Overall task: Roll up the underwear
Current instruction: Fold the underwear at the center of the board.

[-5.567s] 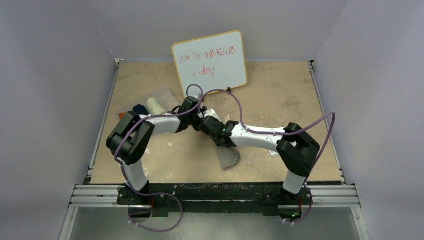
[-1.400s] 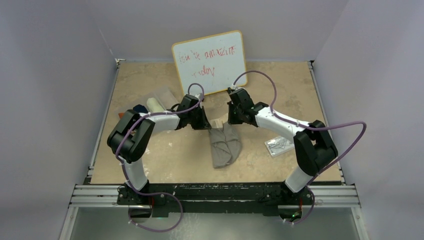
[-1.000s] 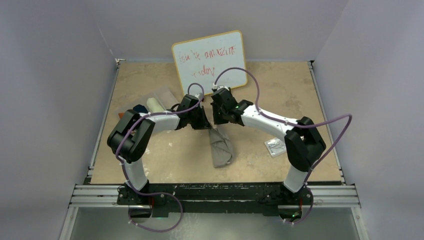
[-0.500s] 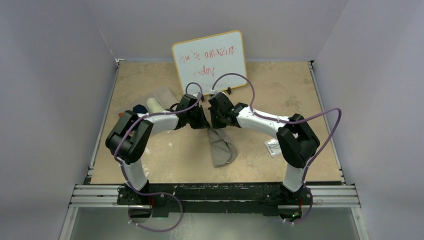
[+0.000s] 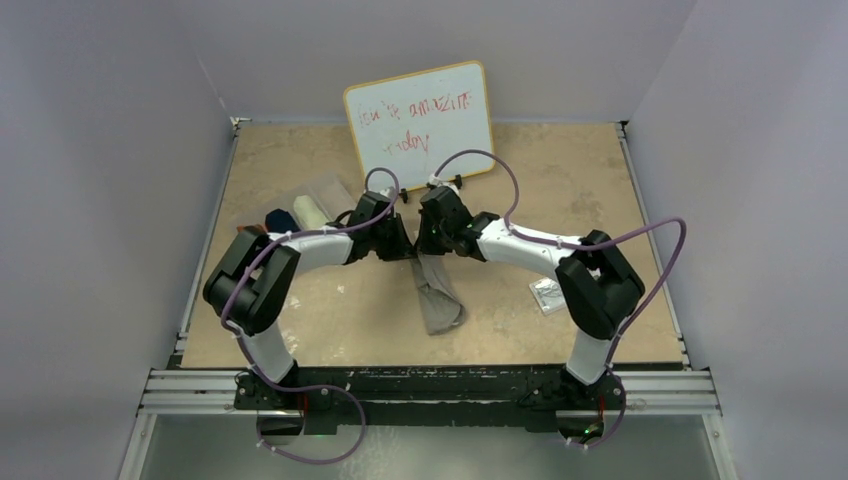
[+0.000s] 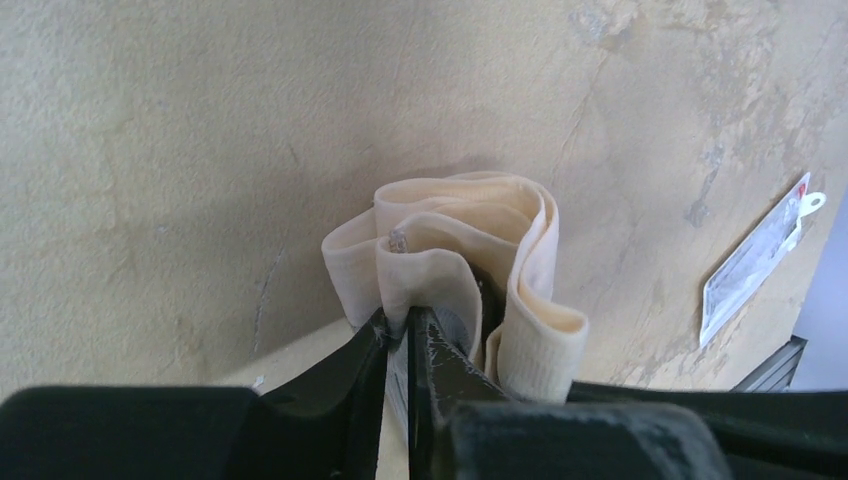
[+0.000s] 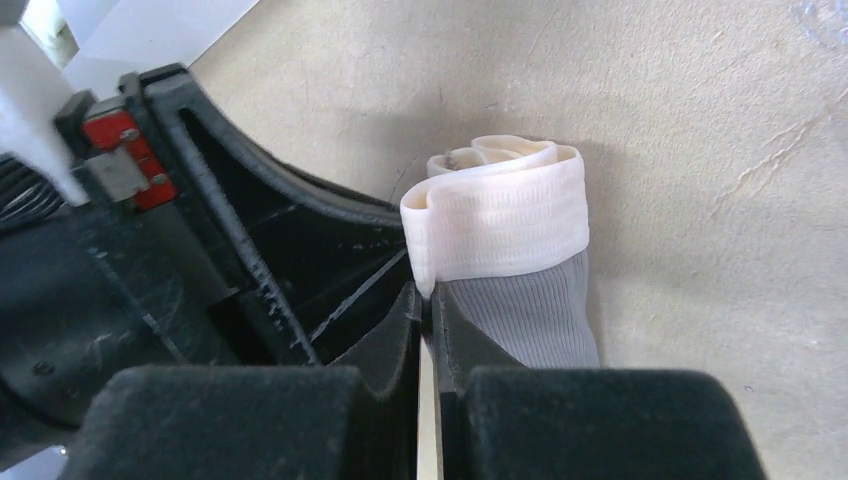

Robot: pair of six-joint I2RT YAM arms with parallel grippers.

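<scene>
The grey underwear [image 5: 438, 297] with a beige waistband lies as a narrow folded strip in the middle of the table, stretching toward the near edge. Its far end is lifted between the two grippers. My left gripper [image 5: 404, 250] [image 6: 398, 325] is shut on a fold of the bunched waistband [image 6: 470, 235]. My right gripper [image 5: 430, 250] [image 7: 425, 300] is shut on the waistband's edge [image 7: 500, 225], with grey ribbed cloth [image 7: 535, 315] hanging beside it. Both grippers nearly touch each other.
A whiteboard [image 5: 420, 122] with red writing stands in front of the back wall. Rolled garments, navy with orange [image 5: 276, 218] and cream [image 5: 311, 210], sit at the left in a clear box [image 5: 330, 190]. A white printed packet [image 5: 548, 293] [image 6: 760, 262] lies right of the underwear.
My right gripper has swung left until it meets the left gripper, bunching the waistband and narrowing the cloth. The left gripper has barely moved.
</scene>
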